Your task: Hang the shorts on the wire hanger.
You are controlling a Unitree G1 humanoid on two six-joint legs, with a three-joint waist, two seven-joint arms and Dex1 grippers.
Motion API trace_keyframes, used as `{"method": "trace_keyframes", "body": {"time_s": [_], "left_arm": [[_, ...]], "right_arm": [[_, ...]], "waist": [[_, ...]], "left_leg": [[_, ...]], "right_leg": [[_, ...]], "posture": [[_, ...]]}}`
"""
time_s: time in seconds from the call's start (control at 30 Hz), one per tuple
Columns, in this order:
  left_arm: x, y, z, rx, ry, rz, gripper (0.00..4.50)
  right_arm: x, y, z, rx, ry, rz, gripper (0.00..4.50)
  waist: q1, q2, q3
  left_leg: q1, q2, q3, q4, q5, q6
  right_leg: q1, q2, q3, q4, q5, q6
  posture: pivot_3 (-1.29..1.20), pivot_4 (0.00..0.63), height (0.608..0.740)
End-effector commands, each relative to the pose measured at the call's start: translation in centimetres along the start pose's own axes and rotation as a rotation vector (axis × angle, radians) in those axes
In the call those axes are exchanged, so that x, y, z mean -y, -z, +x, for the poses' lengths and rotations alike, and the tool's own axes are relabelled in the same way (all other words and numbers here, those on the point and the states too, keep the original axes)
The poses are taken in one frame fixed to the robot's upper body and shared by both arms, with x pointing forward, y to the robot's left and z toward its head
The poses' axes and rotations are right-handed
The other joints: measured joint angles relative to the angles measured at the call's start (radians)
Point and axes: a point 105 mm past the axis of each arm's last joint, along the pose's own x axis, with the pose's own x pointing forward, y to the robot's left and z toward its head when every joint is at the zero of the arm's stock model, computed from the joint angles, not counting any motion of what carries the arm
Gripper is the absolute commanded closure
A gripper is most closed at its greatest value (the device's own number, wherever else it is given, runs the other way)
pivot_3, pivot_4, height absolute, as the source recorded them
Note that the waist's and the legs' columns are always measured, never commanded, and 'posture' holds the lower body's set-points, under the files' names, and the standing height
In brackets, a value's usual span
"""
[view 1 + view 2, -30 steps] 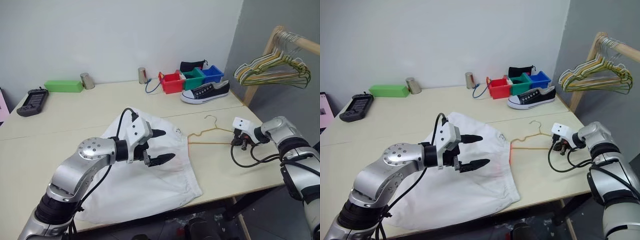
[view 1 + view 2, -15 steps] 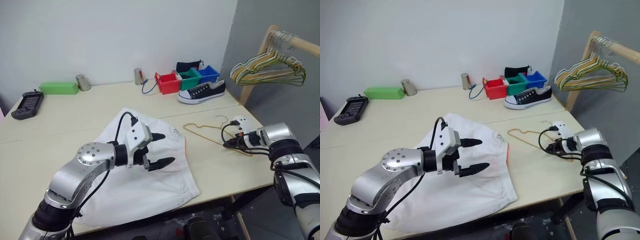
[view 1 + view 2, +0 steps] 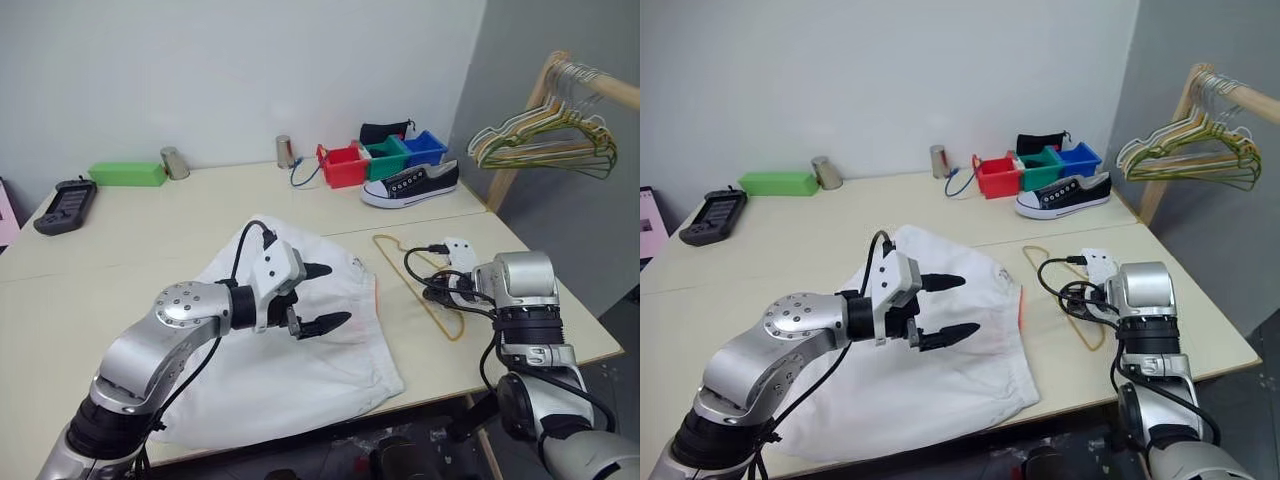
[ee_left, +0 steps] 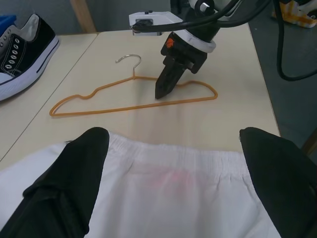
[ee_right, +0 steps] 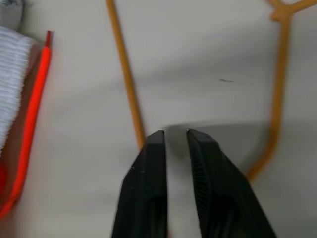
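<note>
Shorts [image 3: 290,360] cover the near middle of the table [image 3: 130,250], spread flat and white, their gathered waistband with its pink edge turned toward the wire hanger [image 4: 133,96]. That hanger lies flat on the bare tabletop just beside the waistband, apart from the cloth.

Over the shorts hangs the left gripper [image 3: 320,296], fingers spread wide and holding nothing. The right gripper [image 4: 165,87] points steeply down at the hanger's long bottom wire; its fingers [image 5: 148,183] stand a narrow gap apart, tips at the tabletop, with the wire running up to the left finger's tip and not clamped between the two.

Risk from here, as I judge it: the thin wire lies flush on the table, so if the fingers close a little to one side they may pinch only air, or push the hanger sliding away or under the waistband. A grip on one end of the bottom wire could also let the hanger swing when lifted.

Compared with a second ago, the hanger has been swung round on the table, from lying crosswise to lying lengthwise beside the shorts. The right gripper has swung round level with the hanger and its fingers have parted slightly. The left gripper has kept its place.
</note>
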Motion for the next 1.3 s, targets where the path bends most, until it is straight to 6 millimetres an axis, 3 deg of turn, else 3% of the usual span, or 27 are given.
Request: {"method": "trace_keyframes", "body": {"time_s": [0.03,0.2,0.3,0.37,0.47,0.83,1.03,1.3], "left_arm": [[0.0,-1.0,-0.2,0.032,-0.003,0.037,0.00],[0.2,-0.9,-0.1,0.040,0.002,0.023,0.00],[0.2,-0.7,0.1,0.042,0.008,0.016,0.00],[0.0,-0.6,0.3,0.043,0.009,0.012,0.00],[-0.2,-0.6,0.4,0.042,0.013,0.012,0.00],[-0.3,-0.8,0.5,0.043,0.027,0.013,0.00],[-0.5,-0.7,0.2,0.034,0.015,0.017,0.00],[-0.6,-0.7,-0.1,0.028,-0.005,0.023,0.00]], "right_arm": [[0.4,-3.0,-2.2,0.170,0.029,-0.148,2.64],[0.7,-4.3,-5.5,0.268,0.083,-0.247,1.39],[0.6,-2.5,-5.8,0.229,0.036,-0.287,0.75],[0.3,0.3,-5.1,0.152,-0.049,-0.341,0.75],[1.1,2.3,-4.6,0.096,-0.069,-0.378,0.75],[2.2,3.3,-2.5,0.087,-0.068,-0.411,0.75],[1.6,3.7,-1.6,0.076,-0.108,-0.420,0.75],[1.7,3.9,-1.1,0.076,-0.122,-0.434,2.25]], "waist": [[-0.001,0.000,0.000],[-0.007,0.001,0.001],[-0.009,0.001,0.001],[-0.011,0.001,0.001],[-0.013,0.001,0.002],[-0.059,-0.001,0.008],[-0.059,-0.004,0.009],[-0.058,-0.005,0.009]], "left_leg": [[0.000,0.000,0.000,0.000,0.000,0.000],[0.000,0.000,0.001,-0.001,0.000,0.000],[-0.001,0.001,0.001,-0.002,0.000,0.000],[-0.001,0.001,0.001,-0.002,0.000,0.000],[-0.002,0.001,0.001,-0.002,0.000,0.000],[-0.011,0.001,0.005,-0.001,0.000,0.000],[-0.011,0.001,0.006,0.000,0.000,0.001],[-0.011,0.002,0.008,-0.001,0.000,0.001]], "right_leg": [[0.000,0.000,0.000,0.000,0.000,0.000],[-0.002,0.000,0.001,0.000,0.000,0.000],[-0.002,0.001,0.000,-0.001,-0.001,0.000],[-0.002,0.001,0.000,-0.001,-0.001,0.000],[-0.001,0.001,0.000,-0.005,-0.002,-0.002],[-0.007,0.001,0.005,-0.010,0.001,0.002],[-0.007,0.002,0.006,-0.011,0.002,0.004],[-0.007,0.005,0.012,-0.011,0.002,0.004]], "posture": [[-0.17,0.009,0.740],[-0.21,0.020,0.740],[-0.23,0.029,0.740],[-0.24,0.033,0.740],[-0.24,0.040,0.740],[-0.24,0.049,0.740],[-0.23,0.047,0.740],[-0.21,0.037,0.740]]}}
